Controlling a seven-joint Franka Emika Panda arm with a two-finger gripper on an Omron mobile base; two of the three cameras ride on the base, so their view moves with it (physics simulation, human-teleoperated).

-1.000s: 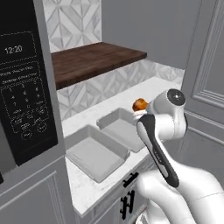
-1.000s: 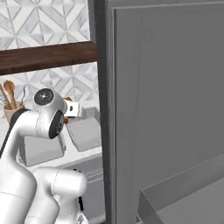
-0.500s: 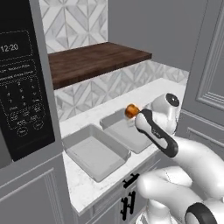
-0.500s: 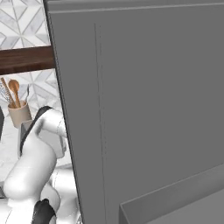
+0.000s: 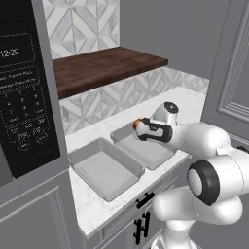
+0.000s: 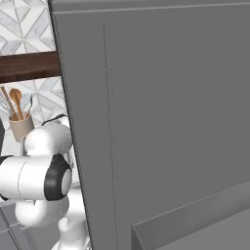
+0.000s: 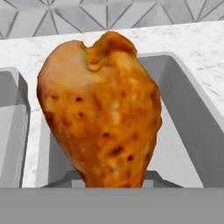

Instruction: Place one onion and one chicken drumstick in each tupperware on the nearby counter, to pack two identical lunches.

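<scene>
My gripper (image 5: 142,130) is shut on a glossy orange-brown chicken drumstick (image 5: 136,124), held just above the far left corner of the right tupperware (image 5: 154,154). In the hand view the drumstick (image 7: 103,113) stands bulbous end up in front of that tupperware's grey wall (image 7: 186,118). The left tupperware (image 5: 104,168) lies beside it, and its rim (image 7: 17,113) shows at the hand view's left edge. Nothing lies in either container. Both sit on the white marble counter (image 5: 90,211). The onions are out of view.
A black microwave (image 5: 22,97) stands at the left, close to the left tupperware. A dark wooden shelf (image 5: 102,65) hangs over the counter's back. In the right base view a large grey panel (image 6: 161,122) stands close, beside a cup of wooden utensils (image 6: 20,124).
Both base views have shifted, so the base has moved. The arm has folded down and carried the drumstick leftward and lower, from above the counter to just over the right tupperware.
</scene>
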